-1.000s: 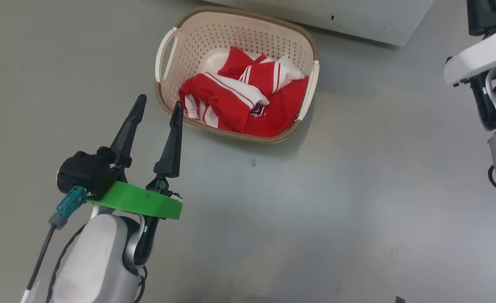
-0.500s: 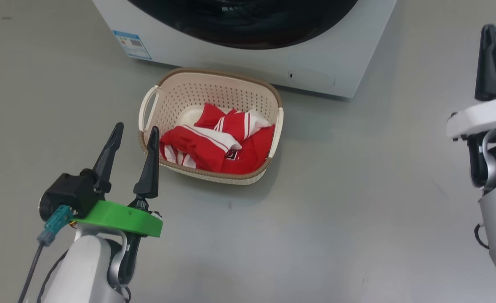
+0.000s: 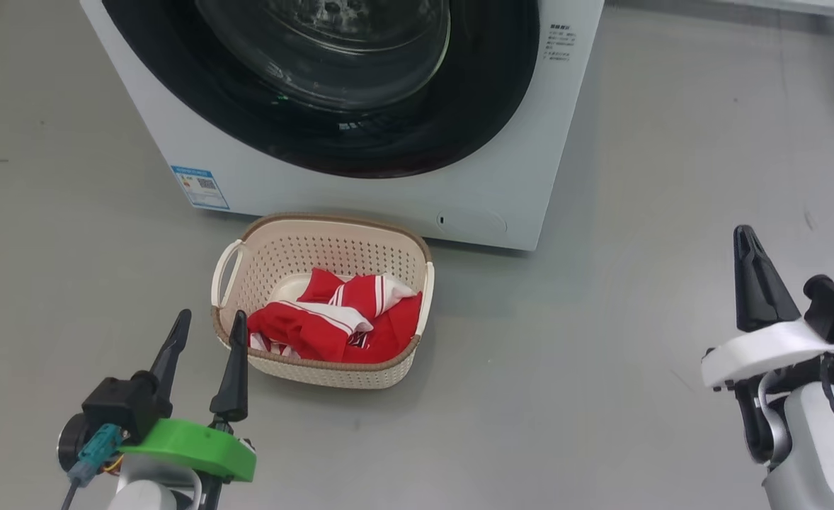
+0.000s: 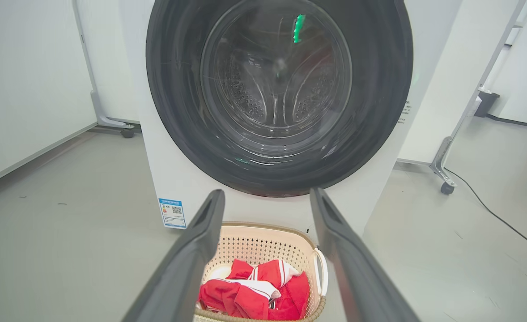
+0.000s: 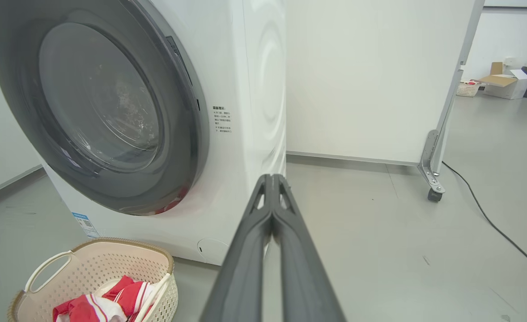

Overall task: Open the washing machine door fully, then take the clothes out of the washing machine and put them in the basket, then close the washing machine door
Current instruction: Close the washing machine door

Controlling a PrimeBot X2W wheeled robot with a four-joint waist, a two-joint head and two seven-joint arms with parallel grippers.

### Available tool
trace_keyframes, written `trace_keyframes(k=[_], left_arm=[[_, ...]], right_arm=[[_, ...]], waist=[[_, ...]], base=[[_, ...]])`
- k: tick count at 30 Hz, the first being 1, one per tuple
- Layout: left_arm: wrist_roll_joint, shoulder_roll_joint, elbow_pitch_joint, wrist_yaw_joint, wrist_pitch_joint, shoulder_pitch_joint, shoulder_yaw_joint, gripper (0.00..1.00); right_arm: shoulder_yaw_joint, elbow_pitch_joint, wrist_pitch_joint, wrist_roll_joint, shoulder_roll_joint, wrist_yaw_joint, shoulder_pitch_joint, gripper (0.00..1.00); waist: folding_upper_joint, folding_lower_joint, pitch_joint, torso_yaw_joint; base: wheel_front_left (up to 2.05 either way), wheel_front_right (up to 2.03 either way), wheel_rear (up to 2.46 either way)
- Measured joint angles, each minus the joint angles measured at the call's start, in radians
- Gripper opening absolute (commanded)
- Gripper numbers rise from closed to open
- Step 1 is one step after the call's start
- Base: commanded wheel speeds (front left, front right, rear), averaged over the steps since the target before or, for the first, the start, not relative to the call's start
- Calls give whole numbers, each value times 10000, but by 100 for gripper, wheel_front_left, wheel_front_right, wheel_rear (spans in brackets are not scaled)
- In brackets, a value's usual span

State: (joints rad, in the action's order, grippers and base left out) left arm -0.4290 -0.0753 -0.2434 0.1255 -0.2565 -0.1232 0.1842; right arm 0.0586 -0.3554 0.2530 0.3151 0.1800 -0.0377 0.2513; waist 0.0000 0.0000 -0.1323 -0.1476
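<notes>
The white washing machine (image 3: pixel 530 177) stands at the top of the head view. Its washing machine door (image 3: pixel 488 92), black-rimmed with a glass bowl, lies flush against the front, and the right wrist view shows the door (image 5: pixel 98 116) shut as well. On the floor in front sits the cream basket (image 3: pixel 321 234) holding the red and white clothes (image 3: pixel 332 329). My left gripper (image 3: pixel 210 319) is open and empty just left of the basket, fingers pointing at the machine. My right gripper (image 3: pixel 745 237) is shut on nothing, far right. The left wrist view looks over the basket (image 4: pixel 263 226) and clothes (image 4: pixel 254 290).
Grey floor spreads all around. A wheeled white panel stand (image 5: pixel 431 179) and a black cable (image 5: pixel 491 223) lie to the right of the machine. Another wheeled stand foot (image 4: pixel 111 123) is to its left. A cardboard box (image 5: pixel 505 82) sits far off.
The head camera has tilted up, so the washing machine and its door have come into view and the basket sits lower. Both grippers keep their states.
</notes>
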Motion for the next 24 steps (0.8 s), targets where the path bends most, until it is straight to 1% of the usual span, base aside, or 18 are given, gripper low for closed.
trace_keyframes(k=[1,9,11,16,17,18,19,24], left_arm=[[46,-2,0,0,0,86,19,100],[180,-10,48,0,0,531,138,100],[174,-8,33,0,0,616,140,100],[159,-23,33,0,0,732,-4,100],[159,-31,33,0,0,732,-23,100],[159,-29,50,0,0,733,-107,100],[159,-31,90,0,0,737,-207,100],[211,-35,265,0,0,737,-324,100]], right_arm=[[-19,52,0,2,-40,58,-206,0],[-184,694,0,15,-334,159,-1203,0],[-290,869,0,15,-382,295,-1453,0],[-284,1193,0,-19,-516,339,-1949,0],[-301,1267,0,-19,-548,416,-2027,10],[-305,1354,0,-19,-583,420,-2094,44],[-303,1438,0,-21,-625,424,-2147,100],[-347,1766,0,-104,-719,512,-2350,100]], waist=[[0,0,130,48],[0,0,862,406],[0,0,960,479],[0,0,1043,611],[0,0,1042,629],[0,0,1038,646],[0,0,1031,670],[0,0,987,802]], base=[[0,0,0],[0,0,0],[0,0,0],[0,0,0],[0,0,0],[0,0,0],[0,0,0],[0,0,0]])
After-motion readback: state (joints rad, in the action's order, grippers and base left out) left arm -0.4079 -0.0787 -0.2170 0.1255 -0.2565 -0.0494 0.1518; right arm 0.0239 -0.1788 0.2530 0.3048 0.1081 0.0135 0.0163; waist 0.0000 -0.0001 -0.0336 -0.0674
